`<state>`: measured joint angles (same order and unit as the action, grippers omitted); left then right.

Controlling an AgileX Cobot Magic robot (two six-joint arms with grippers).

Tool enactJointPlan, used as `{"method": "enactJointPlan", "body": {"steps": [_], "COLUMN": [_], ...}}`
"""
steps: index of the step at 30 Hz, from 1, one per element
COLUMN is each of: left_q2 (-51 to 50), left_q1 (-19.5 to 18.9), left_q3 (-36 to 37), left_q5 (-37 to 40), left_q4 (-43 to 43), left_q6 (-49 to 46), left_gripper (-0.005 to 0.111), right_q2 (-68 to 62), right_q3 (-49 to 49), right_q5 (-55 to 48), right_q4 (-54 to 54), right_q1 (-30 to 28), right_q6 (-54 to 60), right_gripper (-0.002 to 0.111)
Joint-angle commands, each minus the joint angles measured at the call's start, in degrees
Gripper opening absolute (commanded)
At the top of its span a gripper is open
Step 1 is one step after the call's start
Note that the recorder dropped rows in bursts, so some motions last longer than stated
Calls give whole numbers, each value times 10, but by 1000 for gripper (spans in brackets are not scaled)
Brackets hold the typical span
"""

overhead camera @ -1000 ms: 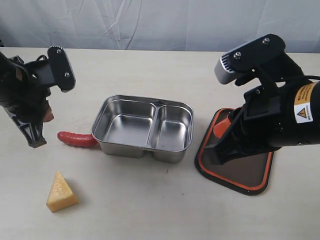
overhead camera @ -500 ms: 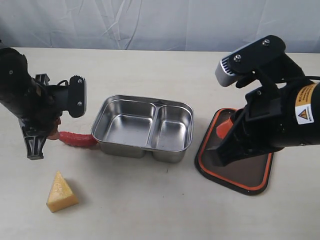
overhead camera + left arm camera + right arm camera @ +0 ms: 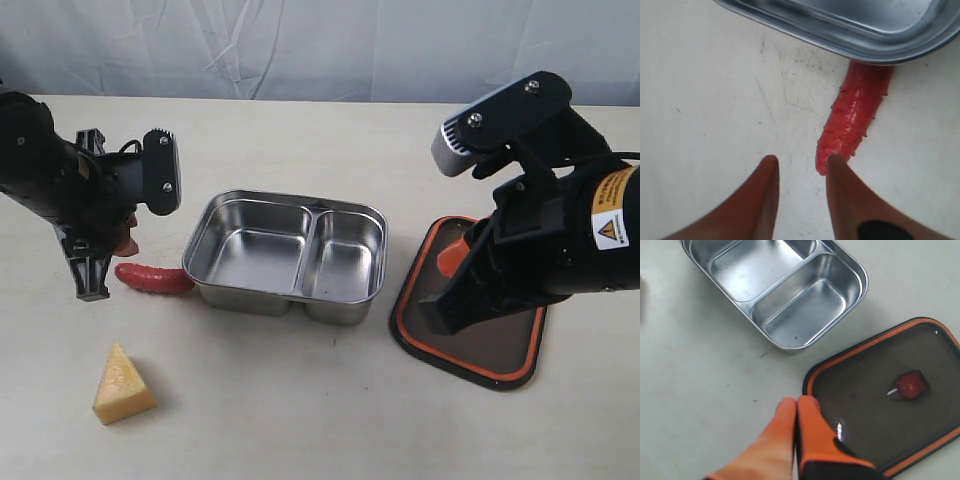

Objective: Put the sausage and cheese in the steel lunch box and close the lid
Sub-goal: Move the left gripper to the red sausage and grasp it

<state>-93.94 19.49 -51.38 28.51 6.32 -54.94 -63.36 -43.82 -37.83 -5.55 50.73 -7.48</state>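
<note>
The red sausage (image 3: 153,278) lies on the table against the left wall of the steel lunch box (image 3: 288,252), whose two compartments hold nothing. My left gripper (image 3: 799,160) hangs open just over the sausage's (image 3: 855,120) outer end; one fingertip (image 3: 836,161) overlaps that end, the other stands beside it over bare table. The yellow cheese (image 3: 122,384) wedge sits nearer the front, left of the box. The dark lid (image 3: 468,320) with its orange rim lies right of the box. My right gripper (image 3: 798,402) is shut and empty at the lid's (image 3: 880,400) corner.
A grey cloth backdrop closes off the far side of the pale table (image 3: 300,420). The steel box rim (image 3: 850,42) is close beyond the sausage in the left wrist view. The orange valve tab (image 3: 910,385) shows at the lid's centre.
My left arm has swung right and turned, bringing its gripper in over the sausage's outer end. The right arm, box, lid and cheese have stayed put.
</note>
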Motion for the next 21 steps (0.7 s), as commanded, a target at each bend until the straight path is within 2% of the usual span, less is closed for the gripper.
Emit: {"method": "enactJointPlan", "body": {"steps": [1,3,8,12,13,16,21], "left_q2": [4,4,4,4,3,3,3], "left_q1": [1,1,1,1,1,1,1], "left_q3": [-1,-1,-1,-1,-1,-1,-1], "left_q5": [1,2,21,47,61,97,100], "left_q4": [1,0,2,13,14,32,60], "left_q6": [30,58,112,105,74,-32,-36], "left_gripper": [32,33,45,58,60,56,38], "right_q2": [5,5,5,5,5,5,5], "right_q3": [2,2,2,2,2,2,2], "right_q5": [1,1,1,1,1,1,-1], "right_q4": [-8,-10,-10,-10,-10,-10,-10], "right_q1": [0,0,0,0,0,0,0], "right_q6": [0,0,0,0,0,2,1], "right_gripper": [0,0,0,0,0,0,0]}}
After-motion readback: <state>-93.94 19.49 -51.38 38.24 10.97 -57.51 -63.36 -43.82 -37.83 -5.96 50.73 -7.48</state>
